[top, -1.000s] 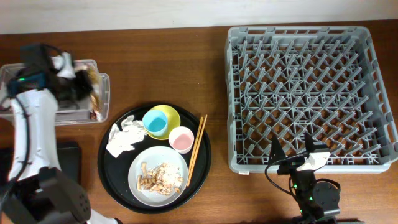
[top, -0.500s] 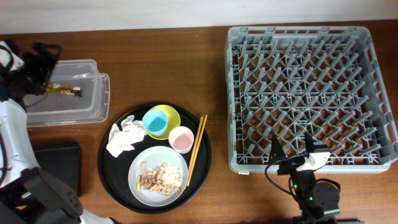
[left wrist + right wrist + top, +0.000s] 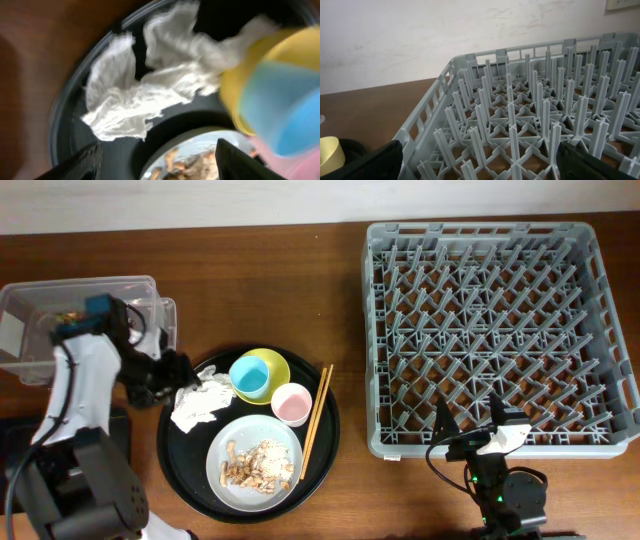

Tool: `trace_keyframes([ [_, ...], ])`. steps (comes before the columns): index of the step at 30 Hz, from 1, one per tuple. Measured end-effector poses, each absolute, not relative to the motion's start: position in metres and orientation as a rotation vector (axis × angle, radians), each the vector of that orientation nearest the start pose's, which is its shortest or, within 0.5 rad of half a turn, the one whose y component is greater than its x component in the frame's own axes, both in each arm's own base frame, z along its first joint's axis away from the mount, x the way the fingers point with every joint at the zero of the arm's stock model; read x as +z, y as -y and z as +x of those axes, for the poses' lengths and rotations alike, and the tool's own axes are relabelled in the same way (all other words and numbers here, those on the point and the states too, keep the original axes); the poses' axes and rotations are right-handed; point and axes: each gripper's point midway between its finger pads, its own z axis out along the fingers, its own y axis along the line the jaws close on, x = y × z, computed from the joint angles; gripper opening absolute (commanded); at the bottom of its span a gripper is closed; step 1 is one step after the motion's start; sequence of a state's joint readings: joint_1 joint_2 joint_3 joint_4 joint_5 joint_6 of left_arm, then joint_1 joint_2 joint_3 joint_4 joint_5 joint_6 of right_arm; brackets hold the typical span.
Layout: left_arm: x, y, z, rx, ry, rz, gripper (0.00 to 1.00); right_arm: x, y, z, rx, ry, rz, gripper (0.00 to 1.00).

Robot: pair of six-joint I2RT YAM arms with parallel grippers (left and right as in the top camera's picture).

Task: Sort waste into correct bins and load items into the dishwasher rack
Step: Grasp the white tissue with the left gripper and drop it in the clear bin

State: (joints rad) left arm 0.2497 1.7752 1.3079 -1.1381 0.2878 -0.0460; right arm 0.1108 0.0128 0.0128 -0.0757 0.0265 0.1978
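White tissue [image 3: 150, 95] sits just beside the left claw [image 3: 159, 162], spread apart; right claw [image 3: 480, 167] also apart, beside rack [image 3: 520, 125].

Left tool [image 3: 172, 370] off the clear tub [image 3: 110, 283], now over the white tissue [image 3: 203, 402]

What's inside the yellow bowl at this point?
The light blue cup sits inside the yellow bowl, open side up and looking empty. The cup covers most of the bowl's floor, so anything beneath it cannot be seen.
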Motion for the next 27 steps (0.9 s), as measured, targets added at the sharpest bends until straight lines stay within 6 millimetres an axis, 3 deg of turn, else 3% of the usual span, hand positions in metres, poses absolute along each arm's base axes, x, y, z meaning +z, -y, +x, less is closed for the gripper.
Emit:
trace_keyframes([
  [3,0.048,-0.021,0.307,-0.414,-3.099,-0.431,0.72,0.158,-0.023,0.245,0.214,-1.648,0.092,0.98],
  [7,0.031,-0.021,0.315,-0.302,-3.062,-0.432,0.70,0.158,-0.023,0.245,0.214,-1.648,0.092,0.98],
  [10,0.021,-0.025,0.317,-0.207,-3.044,-0.464,0.47,0.158,-0.023,0.245,0.214,-1.648,0.092,0.98],
  [17,0.014,-0.029,0.322,-0.178,-2.997,-0.516,0.46,0.158,-0.023,0.245,0.214,-1.648,0.092,0.98],
  [19,0.003,-0.028,0.313,-0.176,-3.011,-0.531,0.33,0.158,-0.023,0.245,0.213,-1.648,0.092,0.98],
  [21,0.002,-0.030,0.313,-0.167,-3.002,-0.540,0.06,0.158,-0.023,0.245,0.214,-1.648,0.092,0.98],
  [22,0.002,-0.030,0.313,-0.164,-2.998,-0.549,0.00,0.158,-0.023,0.245,0.213,-1.648,0.092,0.99],
  [27,0.012,-0.025,0.305,-0.195,-3.060,-0.565,0.00,0.158,-0.023,0.245,0.213,-1.648,0.092,0.98],
])
